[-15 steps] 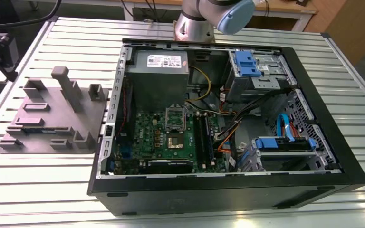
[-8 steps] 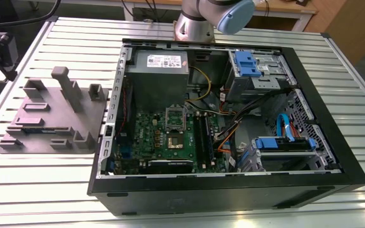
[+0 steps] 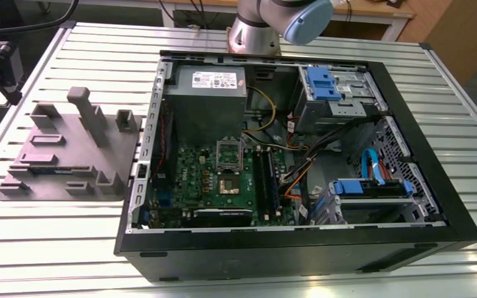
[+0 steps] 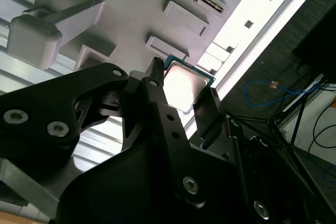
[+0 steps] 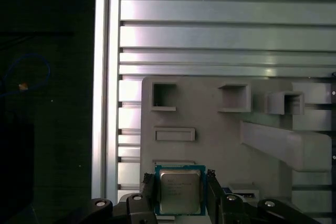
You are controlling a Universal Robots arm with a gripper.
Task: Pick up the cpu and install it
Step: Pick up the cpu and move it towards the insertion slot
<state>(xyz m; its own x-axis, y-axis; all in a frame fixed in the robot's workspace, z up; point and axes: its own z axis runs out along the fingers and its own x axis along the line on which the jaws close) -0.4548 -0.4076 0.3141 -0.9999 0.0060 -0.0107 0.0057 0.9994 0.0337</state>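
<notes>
- Between the jaws, in both wrist views, sits the cpu [image 5: 179, 192] [image 4: 184, 85]. It is a small chip, nearly square, with its silvery top facing the cameras and a thin pale-green rim showing round it.
- The gripper [image 5: 179, 178] is closed on the cpu, with one dark finger [image 5: 148, 184] pressed to each of two opposite edges. The other two edges are free.
- Being close to square, the chip has no long axis to speak of, and its sides run in line with the fingers.
- It looks to be held clear of the grey moulded tray [image 5: 210, 129], since it appears large against the tray's pockets and covers part of the tray's rim. That is a judgement.
- In the exterior view the tray [image 3: 64, 149] lies on the slatted table [image 3: 56, 248] at nine o'clock from the open computer case [image 3: 437, 205], just beside it.
- The socket [image 3: 228, 186], on the green board inside the case, lies at three o'clock from the tray. The case wall stands between them.
</notes>
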